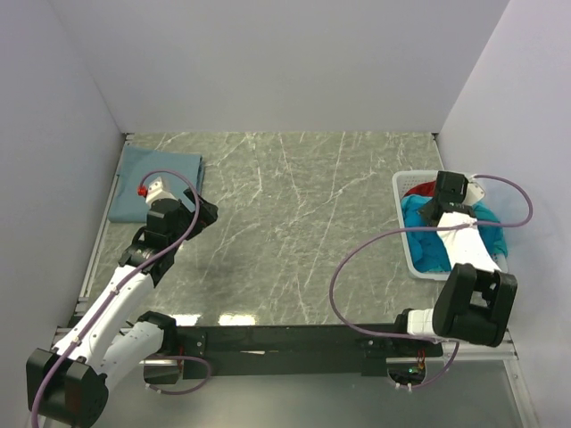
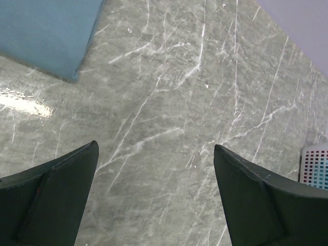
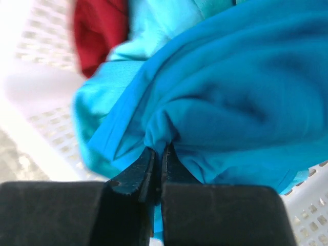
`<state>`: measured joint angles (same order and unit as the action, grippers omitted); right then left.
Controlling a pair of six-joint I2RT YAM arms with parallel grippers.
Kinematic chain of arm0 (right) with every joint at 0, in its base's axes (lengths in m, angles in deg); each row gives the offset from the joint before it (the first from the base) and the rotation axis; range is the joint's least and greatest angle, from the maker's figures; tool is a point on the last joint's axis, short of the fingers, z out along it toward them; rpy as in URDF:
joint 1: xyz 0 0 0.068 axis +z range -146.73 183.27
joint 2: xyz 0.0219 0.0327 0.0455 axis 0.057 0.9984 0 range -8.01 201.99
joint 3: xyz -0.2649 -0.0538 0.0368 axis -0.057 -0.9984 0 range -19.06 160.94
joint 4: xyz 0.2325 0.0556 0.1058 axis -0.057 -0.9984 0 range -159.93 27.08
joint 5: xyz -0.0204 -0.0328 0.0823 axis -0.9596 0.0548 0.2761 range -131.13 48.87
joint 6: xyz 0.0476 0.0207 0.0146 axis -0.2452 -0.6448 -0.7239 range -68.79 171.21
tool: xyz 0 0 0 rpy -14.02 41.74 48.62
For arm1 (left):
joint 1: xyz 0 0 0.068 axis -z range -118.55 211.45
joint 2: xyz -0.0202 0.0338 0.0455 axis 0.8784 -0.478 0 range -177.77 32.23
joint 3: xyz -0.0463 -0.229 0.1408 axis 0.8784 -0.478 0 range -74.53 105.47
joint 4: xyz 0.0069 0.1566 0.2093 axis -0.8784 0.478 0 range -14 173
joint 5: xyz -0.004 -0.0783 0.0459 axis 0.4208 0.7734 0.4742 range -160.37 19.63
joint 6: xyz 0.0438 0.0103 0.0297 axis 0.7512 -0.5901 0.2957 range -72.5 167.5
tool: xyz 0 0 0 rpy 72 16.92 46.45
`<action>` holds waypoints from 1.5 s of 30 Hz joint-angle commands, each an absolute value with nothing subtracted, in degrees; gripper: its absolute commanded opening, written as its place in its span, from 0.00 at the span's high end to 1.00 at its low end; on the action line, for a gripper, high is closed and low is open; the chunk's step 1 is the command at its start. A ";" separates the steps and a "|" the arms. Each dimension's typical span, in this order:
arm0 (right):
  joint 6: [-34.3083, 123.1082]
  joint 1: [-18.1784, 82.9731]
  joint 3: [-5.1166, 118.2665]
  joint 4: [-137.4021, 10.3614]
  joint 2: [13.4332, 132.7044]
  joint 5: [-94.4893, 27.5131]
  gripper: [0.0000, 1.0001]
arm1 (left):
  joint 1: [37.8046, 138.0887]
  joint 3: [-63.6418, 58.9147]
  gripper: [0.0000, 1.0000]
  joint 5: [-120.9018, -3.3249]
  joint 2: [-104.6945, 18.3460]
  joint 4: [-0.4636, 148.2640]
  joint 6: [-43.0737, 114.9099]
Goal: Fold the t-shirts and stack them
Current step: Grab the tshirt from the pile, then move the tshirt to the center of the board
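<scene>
A teal t-shirt (image 3: 230, 92) lies bunched in the white basket (image 1: 403, 234) at the surface's (image 1: 294, 223) right edge, with a red t-shirt (image 3: 97, 31) beside it. The right pincer (image 3: 156, 159) is clamped on a teal fold. Far left, near a folded grey-blue t-shirt (image 1: 152, 178), the left pincer (image 2: 156, 148) gapes wide.

A grey-green marbled table (image 1: 294, 232) carries a folded grey-blue t-shirt (image 1: 156, 183) lying flat in its far left corner and a white perforated basket (image 1: 403, 234) at its right edge, well apart.
</scene>
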<state>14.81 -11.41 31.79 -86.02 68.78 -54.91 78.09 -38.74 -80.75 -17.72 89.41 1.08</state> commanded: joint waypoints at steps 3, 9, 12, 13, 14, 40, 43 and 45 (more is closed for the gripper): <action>17.19 -11.76 32.53 -79.98 55.38 -53.27 1.00 | 78.15 -38.41 0.01 -81.27 -15.85 88.75 0.39; 20.18 -11.76 39.64 -85.15 43.33 -48.08 1.00 | 78.15 -38.23 0.01 -80.83 -15.58 88.83 0.13; 20.80 -11.67 45.96 -86.21 40.25 -43.51 1.00 | 78.15 -38.58 0.01 -80.13 -14.53 88.49 0.04; 20.89 -11.67 49.55 -86.22 39.63 -41.33 1.00 | 78.15 -39.11 0.01 -80.13 -13.92 88.14 0.04; 20.89 -11.67 51.32 -85.95 39.45 -38.87 1.00 | 78.15 -39.29 0.01 -80.39 -13.65 87.78 -0.05; 22.74 34.30 46.12 -72.69 57.82 -30.57 0.76 | 78.15 -37.27 0.00 -87.23 -9.70 93.04 -4.27; 22.65 34.38 40.38 -71.27 57.47 -32.07 0.61 | 78.23 -37.44 0.01 -88.57 -8.73 92.97 -3.75; 22.83 34.47 38.26 -72.24 57.20 -35.67 0.58 | 78.23 -36.74 0.01 -90.49 -8.46 93.84 -4.44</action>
